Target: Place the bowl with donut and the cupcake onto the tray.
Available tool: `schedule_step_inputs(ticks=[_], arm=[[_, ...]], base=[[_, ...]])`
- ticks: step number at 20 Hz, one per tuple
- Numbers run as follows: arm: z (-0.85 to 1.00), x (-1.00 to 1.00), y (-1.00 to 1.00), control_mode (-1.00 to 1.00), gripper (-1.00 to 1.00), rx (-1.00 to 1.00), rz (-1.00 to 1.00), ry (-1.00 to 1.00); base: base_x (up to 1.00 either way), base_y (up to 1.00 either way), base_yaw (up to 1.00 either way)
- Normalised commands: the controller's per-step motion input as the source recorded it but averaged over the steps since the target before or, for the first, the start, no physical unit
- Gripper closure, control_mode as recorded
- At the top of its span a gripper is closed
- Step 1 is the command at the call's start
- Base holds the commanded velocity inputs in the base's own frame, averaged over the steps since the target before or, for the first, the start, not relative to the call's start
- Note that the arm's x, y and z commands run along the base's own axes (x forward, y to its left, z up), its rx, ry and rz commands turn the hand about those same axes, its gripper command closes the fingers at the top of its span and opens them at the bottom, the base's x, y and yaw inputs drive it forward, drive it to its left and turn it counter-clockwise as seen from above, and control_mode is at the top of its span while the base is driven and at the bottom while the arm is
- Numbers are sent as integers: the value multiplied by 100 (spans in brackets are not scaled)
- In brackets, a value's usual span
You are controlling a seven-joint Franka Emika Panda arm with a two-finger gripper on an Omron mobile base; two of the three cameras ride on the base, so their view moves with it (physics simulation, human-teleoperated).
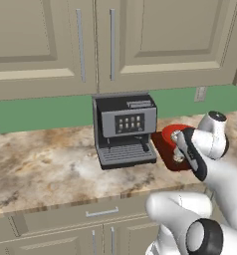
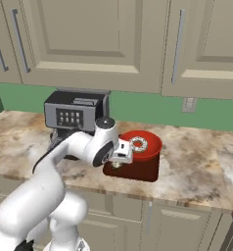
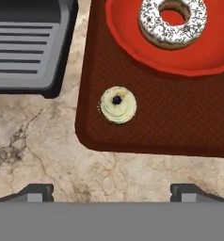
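Bowl (image 3: 132,28) holds donut (image 3: 172,21); both, with cupcake (image 3: 118,105), on tray (image 3: 180,127).

One tray (image 3: 180,122), dark red, across the centre and right of the hand view. One bowl (image 3: 132,28), bright red, at the upper right of that view. One donut (image 3: 172,21), white-iced with sprinkles, at the top right. One cupcake (image 3: 118,105), pale-topped, at centre left. One coffee machine (image 1: 124,128), at the centre of the left base view. One wall outlet (image 1: 200,93), at the right of that view. Two long cabinet handles (image 1: 112,44) at the upper centre, and one short drawer handle (image 1: 101,212) at the lower centre.
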Motion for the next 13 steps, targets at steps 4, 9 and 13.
schedule_step_inputs(ticks=[4, 9, 13], arm=[[15, -50, -12, -100, -100, 2, 9, -45], [0, -13, 0, -100, -100, -1, 2, -7], [0, -17, 1, -100, -100, 0, 2, -6]], base=[[0, 0, 0], [0, 0, 0], [0, 0, 0]])
